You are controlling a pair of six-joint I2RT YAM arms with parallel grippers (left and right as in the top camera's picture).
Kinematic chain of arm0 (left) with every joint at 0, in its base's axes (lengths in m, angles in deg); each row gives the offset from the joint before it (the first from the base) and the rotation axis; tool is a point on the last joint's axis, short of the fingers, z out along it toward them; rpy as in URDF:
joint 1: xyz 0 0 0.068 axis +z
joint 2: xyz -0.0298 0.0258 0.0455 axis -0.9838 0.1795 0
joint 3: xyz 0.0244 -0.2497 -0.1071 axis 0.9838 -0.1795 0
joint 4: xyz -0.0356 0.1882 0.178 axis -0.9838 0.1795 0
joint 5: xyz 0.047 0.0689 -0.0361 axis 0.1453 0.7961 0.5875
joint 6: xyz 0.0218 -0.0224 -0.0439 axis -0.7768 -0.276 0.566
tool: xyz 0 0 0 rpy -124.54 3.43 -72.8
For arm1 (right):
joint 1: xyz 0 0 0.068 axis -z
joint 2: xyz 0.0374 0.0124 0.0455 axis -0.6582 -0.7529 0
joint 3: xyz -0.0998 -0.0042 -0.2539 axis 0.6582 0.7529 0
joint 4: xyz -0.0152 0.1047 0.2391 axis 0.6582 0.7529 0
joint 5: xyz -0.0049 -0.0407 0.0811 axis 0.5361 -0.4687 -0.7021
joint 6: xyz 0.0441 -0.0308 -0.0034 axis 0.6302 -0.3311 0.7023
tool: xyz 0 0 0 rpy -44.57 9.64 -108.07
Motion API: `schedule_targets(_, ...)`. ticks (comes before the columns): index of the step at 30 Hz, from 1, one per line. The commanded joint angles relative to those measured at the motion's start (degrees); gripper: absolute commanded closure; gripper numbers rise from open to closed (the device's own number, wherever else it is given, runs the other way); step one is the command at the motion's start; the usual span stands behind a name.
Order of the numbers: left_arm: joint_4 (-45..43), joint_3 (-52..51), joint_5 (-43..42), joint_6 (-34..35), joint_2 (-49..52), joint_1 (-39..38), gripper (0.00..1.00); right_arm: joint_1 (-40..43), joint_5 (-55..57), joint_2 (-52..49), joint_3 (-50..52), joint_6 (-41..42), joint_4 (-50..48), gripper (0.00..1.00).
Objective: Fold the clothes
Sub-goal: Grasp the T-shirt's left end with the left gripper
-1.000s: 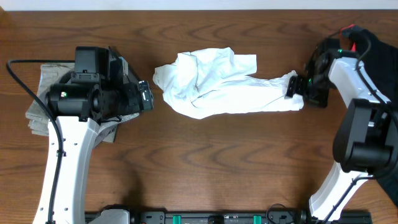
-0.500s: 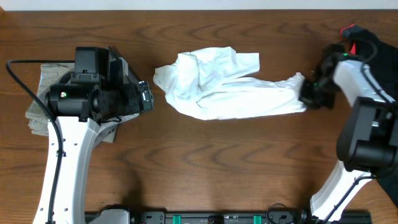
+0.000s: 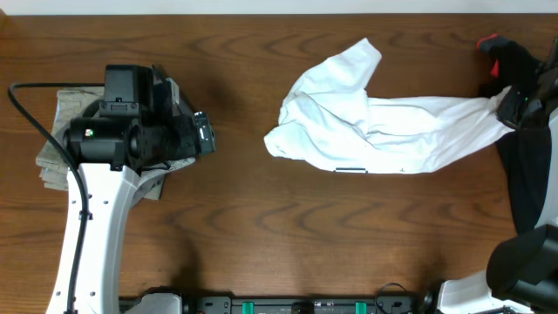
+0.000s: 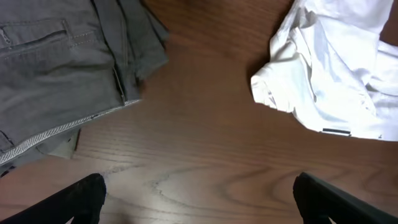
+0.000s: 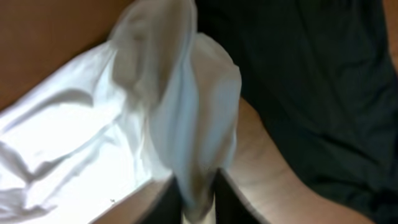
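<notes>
1. The right hand (image 5: 199, 202) is almost closed. Its two fingers pinch a bunched edge of the white T-shirt (image 5: 93, 137), and in the right wrist view the cloth rises out of the narrow gap between them.
2. That grip on one end probably serves to draw the shirt out long, so it can be spread flat before any fold is made. The taut, tapering band of fabric running into the hand fits this reading.
3. From overhead, the white T-shirt (image 3: 384, 131) lies across the right half of the desk (image 3: 261, 235). It is thin where it meets the right hand (image 3: 514, 109) at the far right and widens into a crumpled mass toward the middle. One sleeve or corner points to the far side, and a small neck label (image 3: 349, 169) shows on the near edge.
4. The left hand (image 3: 196, 135) is spread fully open and holds nothing. It hovers over the left part of the desk, just beside the grey trousers (image 3: 57, 144). The shirt's left end is well apart from this hand, off to its right, with bare wood between them.
5. In the left wrist view, that crumpled end sits at the upper right and the trousers (image 4: 56, 68) at the upper left. The trousers look folded and set aside.
6. The black garment (image 3: 523, 183) lies at the right edge, directly by the right hand. It is close enough that a careless regrasp might catch it too.
</notes>
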Motion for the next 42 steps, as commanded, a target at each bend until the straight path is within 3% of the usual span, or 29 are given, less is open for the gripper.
schedule_targets(1, 0.0, 0.8, 0.2, -1.0, 0.2, -0.3, 0.02, 0.1, 0.4, -1.1, 0.1, 0.7, 0.9, 0.58)
schedule_targets(4, -0.4, 0.4, 0.1, -1.0, 1.4, -1.6, 0.02, 0.1, -6.3, -1.1, 0.1, -0.1, 1.0, 0.35)
schedule_targets(11, -4.6, -0.1, 0.1, -1.0, 7.9, -8.8, 0.02, -1.1, -37.3, -1.1, 0.1, -17.9, -0.5, 0.36)
schedule_targets(14, -8.8, -0.1, 0.1, -1.7, 11.9, -12.8, 0.01, -2.7, -36.2, -1.1, 0.1, -17.9, -0.5, 0.36)
schedule_targets(21, -27.7, -0.1, 0.1, -4.2, 20.0, -18.8, 0.22, -3.2, -34.4, -1.1, 0.1, -15.1, -0.4, 0.36)
schedule_targets(31, -40.9, -0.1, 0.1, -4.8, 31.2, -21.4, 0.26, -3.3, -34.4, -1.1, 0.4, -15.2, 1.7, 0.36)
schedule_targets(36, -33.6, -0.1, -1.4, -3.3, 33.0, -21.4, 0.4, -3.3, -33.7, -1.1, 0.7, -15.2, 2.1, 0.35)
schedule_targets(42, -24.6, -0.8, -1.2, -3.3, 33.7, -21.7, 0.39, -3.3, -31.8, -1.1, 0.8, -15.2, 2.0, 0.34)
